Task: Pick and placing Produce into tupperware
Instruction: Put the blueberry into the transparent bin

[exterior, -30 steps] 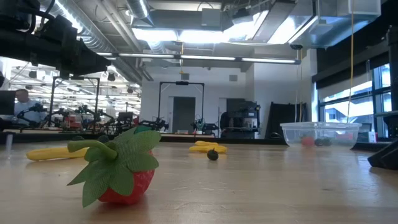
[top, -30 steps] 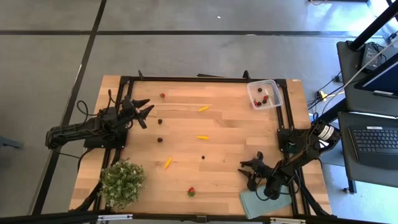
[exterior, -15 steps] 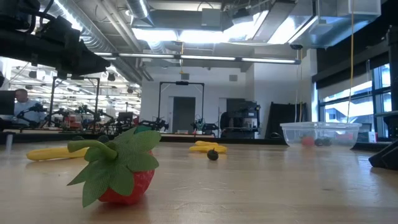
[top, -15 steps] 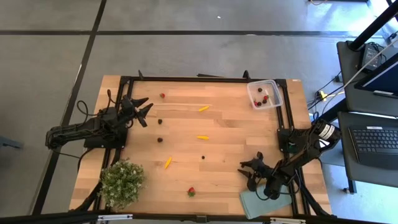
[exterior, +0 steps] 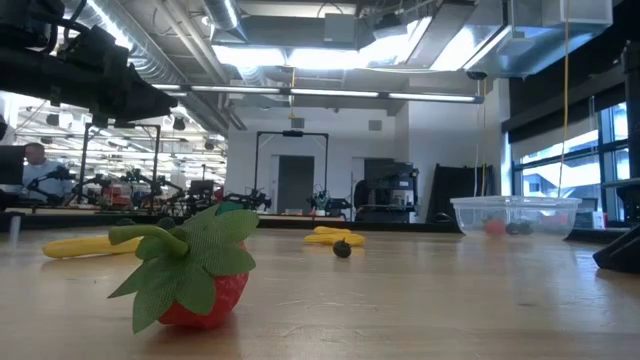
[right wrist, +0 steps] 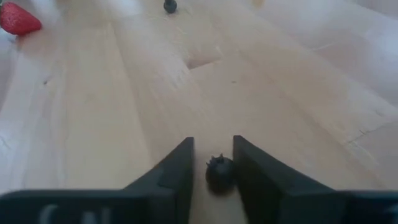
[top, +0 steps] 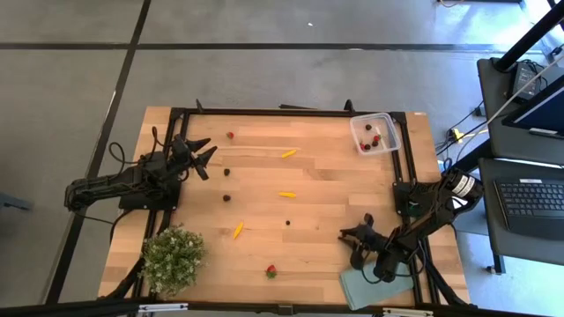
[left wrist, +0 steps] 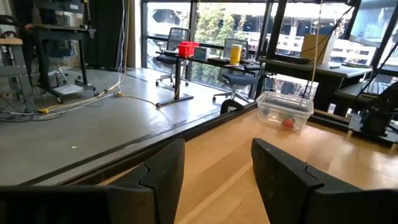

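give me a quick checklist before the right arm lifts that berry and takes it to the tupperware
1. Berry between the right gripper fingers: ok, it sits in the gap.
2. Fingers closed firmly on the berry: cannot tell; they look close on both sides, contact unclear.
3. Tupperware open and reachable: ok, no lid visible, at the table's far right corner with a few pieces inside.
4. Path from gripper to tupperware: ok, only bare table between them in the high view.
5. Left gripper out of the way: ok, open, at the table's left side.
6. Cloth near the right arm: ok, lying flat, not under the berry.
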`<state>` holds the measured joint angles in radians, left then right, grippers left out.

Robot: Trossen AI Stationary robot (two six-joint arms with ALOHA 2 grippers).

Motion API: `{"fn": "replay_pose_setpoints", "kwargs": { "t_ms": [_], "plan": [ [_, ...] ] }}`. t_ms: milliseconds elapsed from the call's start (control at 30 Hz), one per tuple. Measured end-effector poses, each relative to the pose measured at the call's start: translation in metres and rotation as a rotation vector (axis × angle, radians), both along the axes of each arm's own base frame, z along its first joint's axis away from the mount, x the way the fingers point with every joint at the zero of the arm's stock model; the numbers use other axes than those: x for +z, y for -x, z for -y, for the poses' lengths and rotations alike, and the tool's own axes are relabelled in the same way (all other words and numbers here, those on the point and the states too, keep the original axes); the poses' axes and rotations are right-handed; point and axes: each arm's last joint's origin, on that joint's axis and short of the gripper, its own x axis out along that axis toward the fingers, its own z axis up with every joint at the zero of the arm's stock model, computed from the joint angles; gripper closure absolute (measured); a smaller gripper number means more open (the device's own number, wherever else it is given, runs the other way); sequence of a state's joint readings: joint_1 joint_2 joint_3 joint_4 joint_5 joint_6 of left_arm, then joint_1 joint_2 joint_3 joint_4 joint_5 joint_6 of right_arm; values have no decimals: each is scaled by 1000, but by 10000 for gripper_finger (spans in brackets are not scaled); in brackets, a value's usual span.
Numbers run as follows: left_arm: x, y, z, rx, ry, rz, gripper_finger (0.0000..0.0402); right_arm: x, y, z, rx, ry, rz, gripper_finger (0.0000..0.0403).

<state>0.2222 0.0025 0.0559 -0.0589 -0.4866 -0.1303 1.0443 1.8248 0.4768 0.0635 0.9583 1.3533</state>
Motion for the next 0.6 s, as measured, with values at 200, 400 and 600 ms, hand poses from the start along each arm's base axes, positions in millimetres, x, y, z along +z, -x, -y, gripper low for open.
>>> {"fn": "replay_pose_setpoints", "kwargs": {
  "t_ms": [200,400,600],
  "plan": [
    [0,0,0,-1,1,0,223,-1,1,1,-6,8,0,352],
    [0,0,0,-2,0,0,223,-1,1,2,-65,-68,30,352],
    [0,0,0,-2,1,1,223,5,1,2,-115,-166,52,353]
  ]
}}
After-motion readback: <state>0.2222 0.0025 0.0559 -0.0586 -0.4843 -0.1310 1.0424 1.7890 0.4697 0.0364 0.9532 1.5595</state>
